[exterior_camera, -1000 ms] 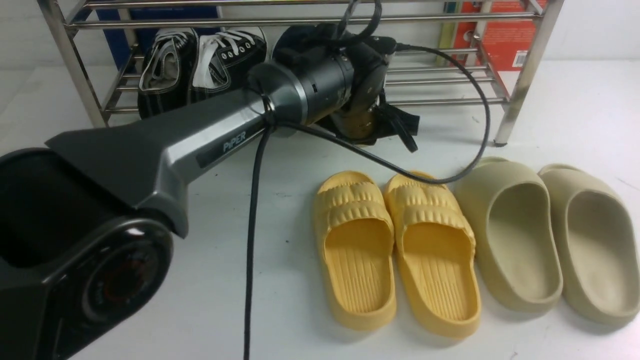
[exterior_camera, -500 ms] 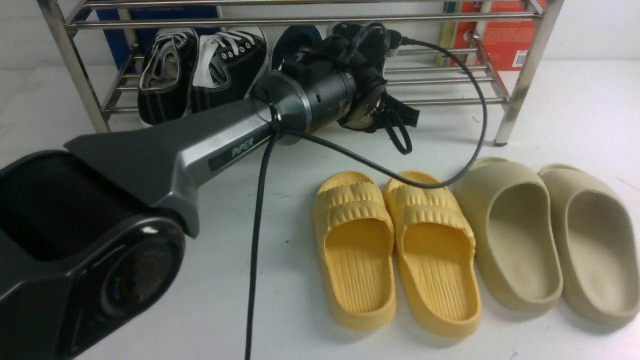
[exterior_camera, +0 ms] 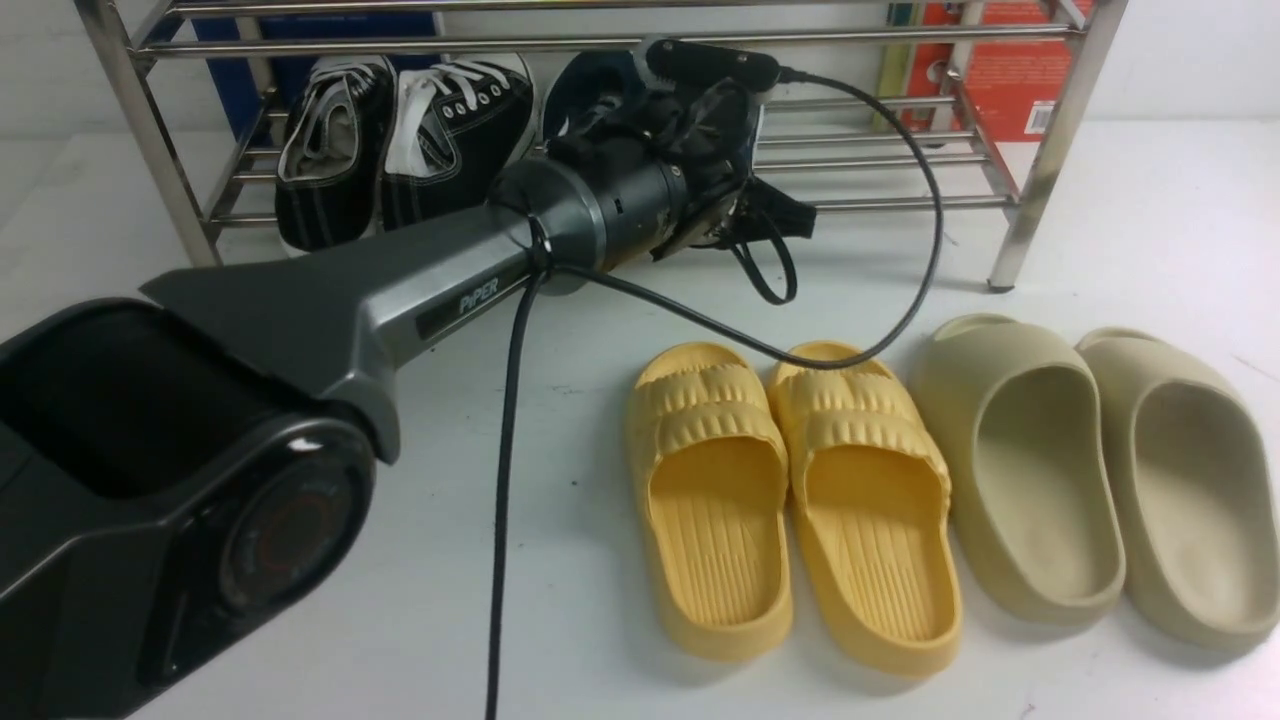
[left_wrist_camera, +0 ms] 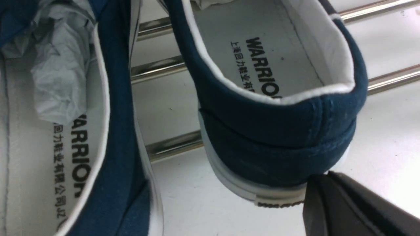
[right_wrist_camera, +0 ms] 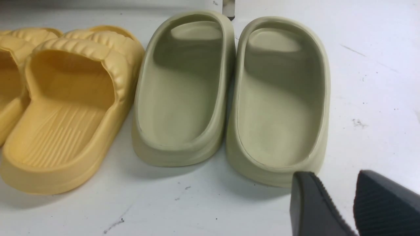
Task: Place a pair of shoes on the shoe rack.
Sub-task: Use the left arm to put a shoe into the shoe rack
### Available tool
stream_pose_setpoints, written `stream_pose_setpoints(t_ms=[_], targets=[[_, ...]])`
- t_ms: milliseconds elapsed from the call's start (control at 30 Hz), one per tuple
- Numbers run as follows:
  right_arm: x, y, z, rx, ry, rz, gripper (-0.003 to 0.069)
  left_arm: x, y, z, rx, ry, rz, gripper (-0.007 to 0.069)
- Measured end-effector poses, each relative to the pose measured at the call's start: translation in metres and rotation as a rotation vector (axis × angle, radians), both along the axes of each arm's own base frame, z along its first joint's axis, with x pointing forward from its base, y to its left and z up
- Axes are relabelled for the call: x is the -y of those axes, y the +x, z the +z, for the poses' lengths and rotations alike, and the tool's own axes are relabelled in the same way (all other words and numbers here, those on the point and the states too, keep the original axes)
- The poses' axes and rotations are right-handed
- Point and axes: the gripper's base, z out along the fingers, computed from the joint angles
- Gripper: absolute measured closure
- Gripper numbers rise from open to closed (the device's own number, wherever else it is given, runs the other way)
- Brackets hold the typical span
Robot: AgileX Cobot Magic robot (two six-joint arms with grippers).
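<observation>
The two navy-blue slip-on shoes lie side by side on the lower bars of the steel shoe rack (left_wrist_camera: pixel 164 67), heels toward me, "WARRIOR" on the insoles. One (left_wrist_camera: pixel 279 141) has its heel just past my left gripper (left_wrist_camera: pixel 320 175), whose fingers are pressed together with nothing between them. The other (left_wrist_camera: pixel 115 131) holds crumpled paper. In the front view my left arm (exterior_camera: pixel 610 205) reaches into the rack (exterior_camera: pixel 880 160) and hides most of the pair; a navy edge (exterior_camera: pixel 585 85) shows. My right gripper (right_wrist_camera: pixel 331 173) is open and empty above the table.
Black lace-up sneakers (exterior_camera: pixel 400 140) sit on the rack left of the navy pair. Yellow slippers (exterior_camera: pixel 790 500) and beige slippers (exterior_camera: pixel 1100 470) stand on the white table in front. The beige pair's heel (right_wrist_camera: pixel 279 173) is just beside my right gripper. A black cable (exterior_camera: pixel 930 200) loops from the left wrist.
My left wrist has lifted and moved deeper into the rack, turning as it went. The cable loop has followed. More of the navy shoe shows behind the wrist.
</observation>
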Motion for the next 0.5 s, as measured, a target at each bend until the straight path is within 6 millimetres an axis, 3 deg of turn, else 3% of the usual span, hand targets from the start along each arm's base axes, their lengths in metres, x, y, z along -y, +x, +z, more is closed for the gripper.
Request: stream_pose_setpoints(t_ms=[200,500], targets=[[0.0,0.0,0.0,0.0,0.0,0.0,0.0419,0.003,-0.016,0.01,-0.085,-0.002,0.052,0.0638],[0.0,0.0,0.0,0.0,0.0,0.0,0.0419,0.011,-0.074,0.048,-0.257,0.089,0.103,0.0638]])
